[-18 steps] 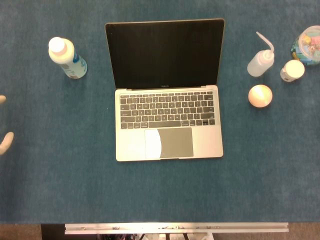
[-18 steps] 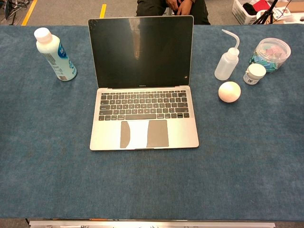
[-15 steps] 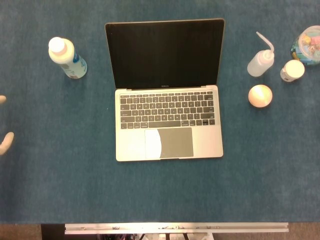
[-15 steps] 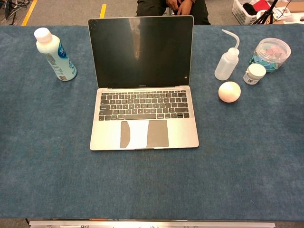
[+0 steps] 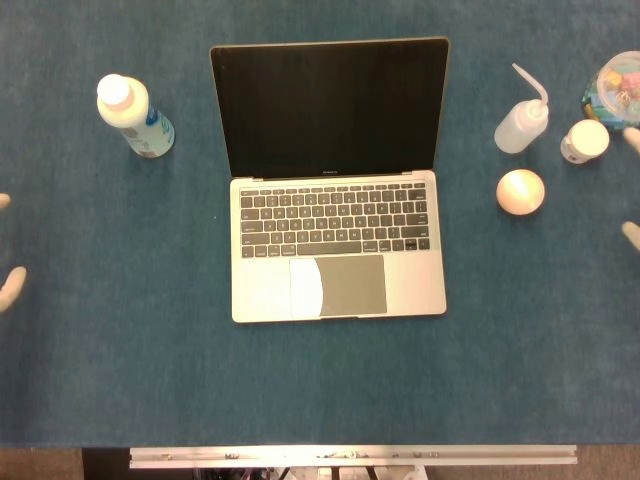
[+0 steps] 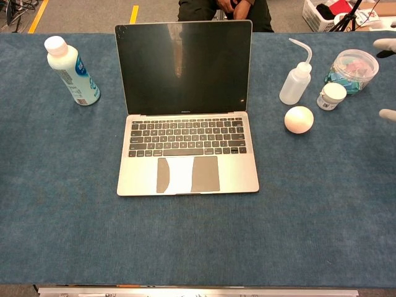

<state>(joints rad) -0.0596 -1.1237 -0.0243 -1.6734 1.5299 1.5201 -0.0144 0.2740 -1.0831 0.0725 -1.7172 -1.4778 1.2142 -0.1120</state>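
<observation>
An open laptop [image 5: 335, 180] sits at the middle of my bench [image 5: 120, 380], on its blue cloth. Its dark screen stands upright, and its silver keyboard deck lies flat toward me with a pale patch on the trackpad. A white bottle with a blue label [image 5: 135, 117] stands well apart to its left. To its right stand a squeeze bottle with a bent spout [image 5: 520, 125], a small white-capped jar [image 5: 585, 141] and a clear tub of coloured bits [image 5: 612, 90] at the far right edge. A pale round ball [image 5: 520, 191] lies just in front of the squeeze bottle.

My left robot hand [image 5: 8, 285] shows only as pale fingertips at the left edge of the head view, touching nothing; I cannot tell how wide it is.

What differs from half a second ago is my right robot hand [image 5: 631, 190]. Its fingertips [image 6: 386, 44] now show at the right edge of both views, near the tub and the jar but apart from them, where none showed before. Two tips are spread apart, but too little is visible for me to tell its state.
</observation>
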